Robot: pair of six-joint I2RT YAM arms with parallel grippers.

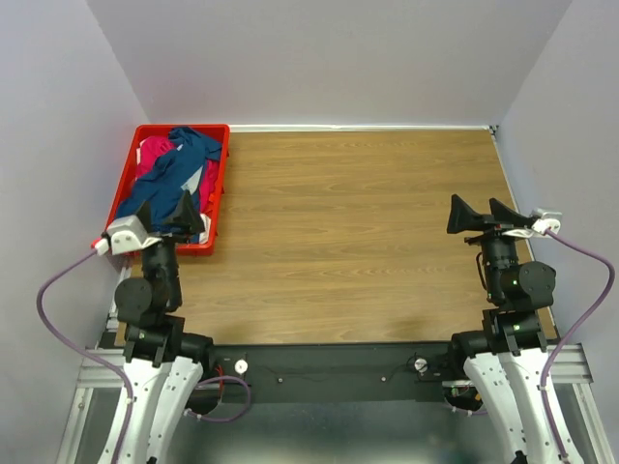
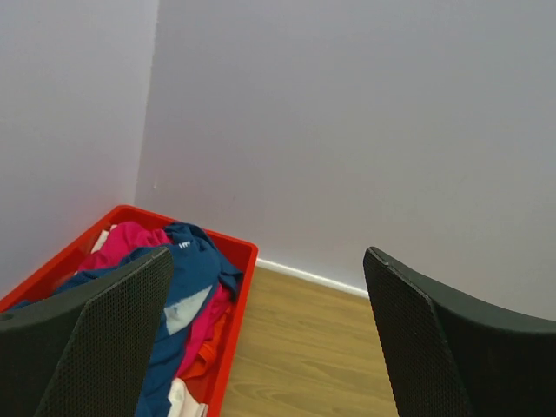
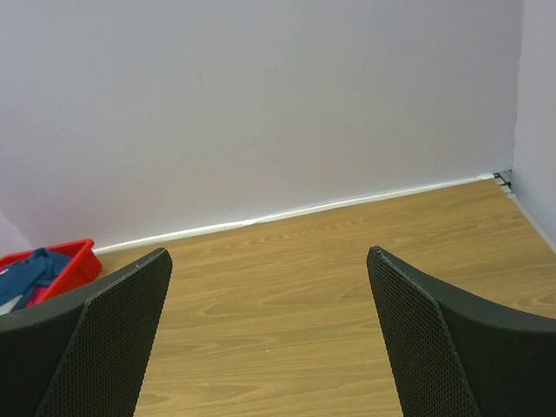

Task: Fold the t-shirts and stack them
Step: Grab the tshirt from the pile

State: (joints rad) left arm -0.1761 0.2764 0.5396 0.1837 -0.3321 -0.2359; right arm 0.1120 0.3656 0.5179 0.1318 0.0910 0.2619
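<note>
The t-shirts lie crumpled in a red crate [image 1: 221, 184] at the table's far left. A dark navy shirt [image 1: 179, 174] lies on top, over a magenta-pink one [image 1: 155, 152]. In the left wrist view the navy shirt [image 2: 187, 282], the pink shirt [image 2: 122, 243], an orange one [image 2: 207, 354] and a white one [image 2: 182, 398] show. My left gripper [image 1: 165, 217] is open and empty, above the crate's near end. My right gripper [image 1: 481, 215] is open and empty, above the table's right side.
The wooden table [image 1: 358, 232] is bounded by lilac walls at the back and both sides. The crate [image 3: 74, 265] shows at the far left of the right wrist view. Purple cables hang beside both arms.
</note>
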